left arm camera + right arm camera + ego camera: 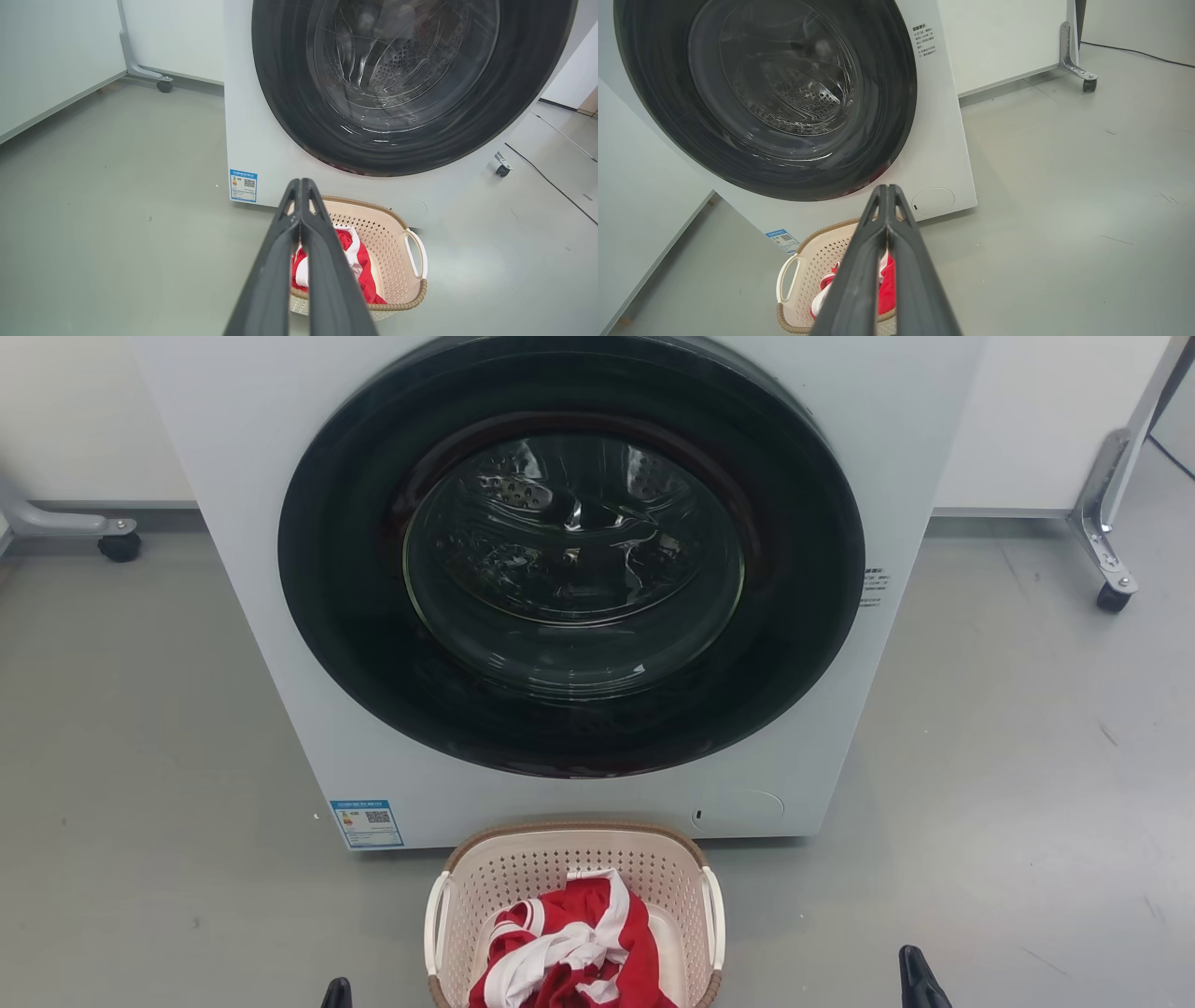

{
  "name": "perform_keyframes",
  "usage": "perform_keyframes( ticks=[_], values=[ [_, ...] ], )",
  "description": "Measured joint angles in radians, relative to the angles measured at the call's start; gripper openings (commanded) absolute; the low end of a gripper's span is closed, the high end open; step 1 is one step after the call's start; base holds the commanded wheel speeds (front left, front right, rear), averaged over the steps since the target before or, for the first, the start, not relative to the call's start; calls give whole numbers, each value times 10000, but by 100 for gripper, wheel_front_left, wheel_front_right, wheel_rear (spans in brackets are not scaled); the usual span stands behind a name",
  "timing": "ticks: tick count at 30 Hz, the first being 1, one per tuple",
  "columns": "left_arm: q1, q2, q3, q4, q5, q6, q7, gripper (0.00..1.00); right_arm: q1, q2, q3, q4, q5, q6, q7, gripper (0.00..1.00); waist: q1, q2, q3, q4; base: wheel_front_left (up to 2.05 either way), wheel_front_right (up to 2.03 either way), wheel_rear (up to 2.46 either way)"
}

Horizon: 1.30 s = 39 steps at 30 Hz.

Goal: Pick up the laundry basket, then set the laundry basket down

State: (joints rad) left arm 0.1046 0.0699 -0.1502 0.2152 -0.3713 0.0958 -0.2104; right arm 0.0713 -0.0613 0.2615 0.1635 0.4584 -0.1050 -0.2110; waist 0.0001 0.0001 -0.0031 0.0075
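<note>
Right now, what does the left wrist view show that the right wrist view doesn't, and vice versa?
Left wrist's extra: the shut left end effector and the right-side handle of the laundry basket. Right wrist's extra: the shut right end effector, the basket's left-side handle and printed text beside the door of the washing machine. Both: the washing machine, its closed door, its blue label, and red-and-white clothes in the basket.

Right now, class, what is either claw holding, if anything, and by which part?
Nothing. The left claw and right claw are both shut, empty, apart from the laundry basket.
</note>
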Motion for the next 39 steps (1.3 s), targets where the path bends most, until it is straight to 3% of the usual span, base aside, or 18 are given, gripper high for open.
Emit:
perform_keyframes(
  ticks=[39],
  values=[
    [-788, -98, 1095, 364, -5588, -963, 1503, 0, -656, 96, -1795, 594, 5137, 984, 1501, 0, 0, 0, 21, -32, 0, 0, 0]
  ],
)
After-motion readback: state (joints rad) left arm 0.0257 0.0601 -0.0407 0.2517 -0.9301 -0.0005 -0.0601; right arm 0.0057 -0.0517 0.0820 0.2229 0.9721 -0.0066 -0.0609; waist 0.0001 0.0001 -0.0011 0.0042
